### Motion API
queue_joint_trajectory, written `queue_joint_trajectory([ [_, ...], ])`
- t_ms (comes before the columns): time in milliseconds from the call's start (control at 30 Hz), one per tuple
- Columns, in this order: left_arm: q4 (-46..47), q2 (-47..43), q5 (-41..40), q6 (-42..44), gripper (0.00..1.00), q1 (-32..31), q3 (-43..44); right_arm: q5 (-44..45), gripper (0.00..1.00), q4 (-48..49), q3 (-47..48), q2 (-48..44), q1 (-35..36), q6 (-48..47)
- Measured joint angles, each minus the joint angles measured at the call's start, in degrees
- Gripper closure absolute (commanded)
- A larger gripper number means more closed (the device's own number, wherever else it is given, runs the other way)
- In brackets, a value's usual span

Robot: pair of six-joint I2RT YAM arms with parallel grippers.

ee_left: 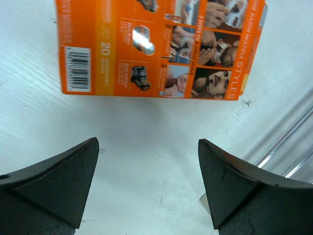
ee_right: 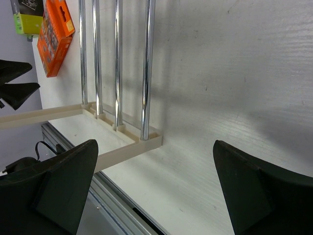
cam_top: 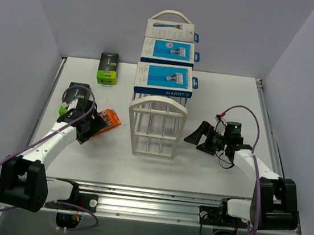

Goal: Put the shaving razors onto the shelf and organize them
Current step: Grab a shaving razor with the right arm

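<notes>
The cream-white shelf (cam_top: pixel 154 130) stands mid-table with three blue-and-white HARRY'S razor boxes on its tiers: top (cam_top: pixel 169 30), middle (cam_top: pixel 168 51), lower (cam_top: pixel 164 79). An orange razor box (cam_top: pixel 109 121) lies flat on the table left of the shelf. It fills the top of the left wrist view (ee_left: pixel 156 49). My left gripper (cam_top: pixel 93 127) is open and empty just short of it (ee_left: pixel 149 181). A black-and-lime-green box (cam_top: pixel 108 68) stands at the back left. My right gripper (cam_top: pixel 196 135) is open and empty, right of the shelf base (ee_right: pixel 122 142).
A dark box with lime green (cam_top: pixel 74 91) lies partly hidden under my left arm. The right wrist view looks through the shelf's chrome bars (ee_right: pixel 146 68) to the orange box (ee_right: pixel 56 36) and the black-and-green box (ee_right: pixel 27 14). The metal rail (cam_top: pixel 147 199) runs along the near edge.
</notes>
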Motion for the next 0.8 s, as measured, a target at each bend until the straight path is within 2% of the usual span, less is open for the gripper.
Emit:
queue_joint_trajectory([
  [467,-2.9,-2.0,-0.8,-1.7,0.09,13.6,-3.5,0.0,0.00,0.0,0.0,0.0,0.7,0.0],
  [800,6.6,1.6,1.5,-2.3,0.16,17.8,-7.8,0.1,0.00,0.0,0.0,0.0,1.1,0.0],
])
